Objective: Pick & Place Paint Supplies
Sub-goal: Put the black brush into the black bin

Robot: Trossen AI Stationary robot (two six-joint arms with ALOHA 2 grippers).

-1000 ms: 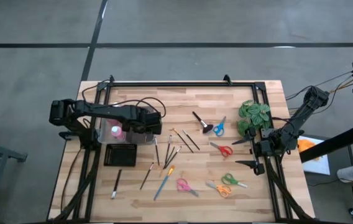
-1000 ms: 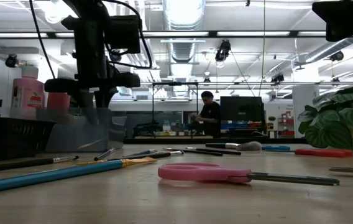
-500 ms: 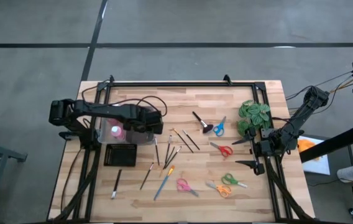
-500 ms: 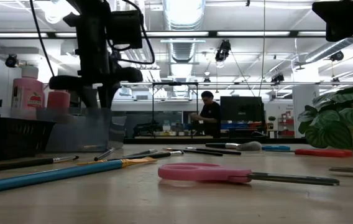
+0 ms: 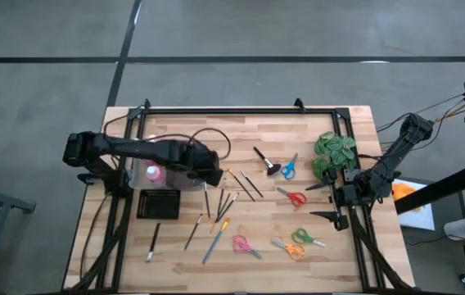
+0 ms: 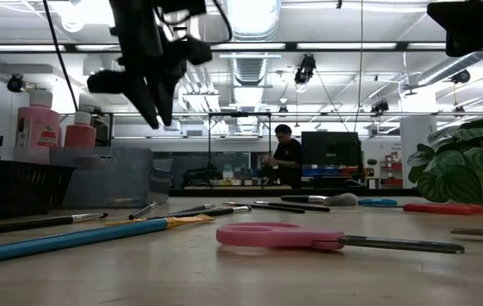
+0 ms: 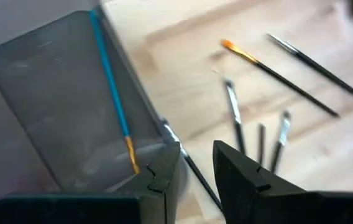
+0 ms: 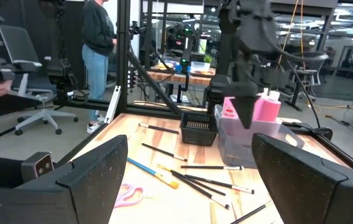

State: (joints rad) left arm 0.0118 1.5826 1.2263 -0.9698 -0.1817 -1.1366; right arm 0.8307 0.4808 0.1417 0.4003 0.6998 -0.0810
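1. A blue-handled paintbrush [image 7: 111, 87] with an orange tip lies inside the clear bin [image 7: 46, 118], directly below and just behind the left pincer [image 7: 195, 165].
2. Pink bottles [image 5: 152, 174] with white caps stand in the same clear bin, on the side away from the left pincer's fingertips; the low view shows two of them [image 6: 39, 127] behind the bin wall.
3. The left pincer [image 5: 213, 172] hangs above the bin's edge, raised clear of the table [image 5: 314, 262]. Its fingers are slightly parted, with a narrow gap between them, and nothing is pinched between them.
4. Just ahead of the left pincer, several thin paintbrushes [image 7: 235, 115] lie loose on the table, among them a dark-handled one with an orange tip [image 7: 276, 74].
5. Beside the clear bin sits a black mesh basket [image 5: 159, 203]; one black brush [image 5: 152, 242] lies alone beyond it.
6. A stubby black brush [image 5: 264, 161] lies well ahead of the left pincer, near blue scissors [image 5: 289, 167].
7. The right pincer [image 5: 321, 201] waits at the table's far edge from the bin, spread fully wide and empty, with red scissors [image 5: 293, 197] just before it and the leafy plant [image 5: 335, 153] just beside it.
8. Pink scissors [image 5: 244, 245], green scissors [image 5: 304, 238] and orange scissors [image 5: 290, 249] lie between the two pincers, nearer the right one.
9. A person [image 6: 286, 158] stands in the room beyond the table.
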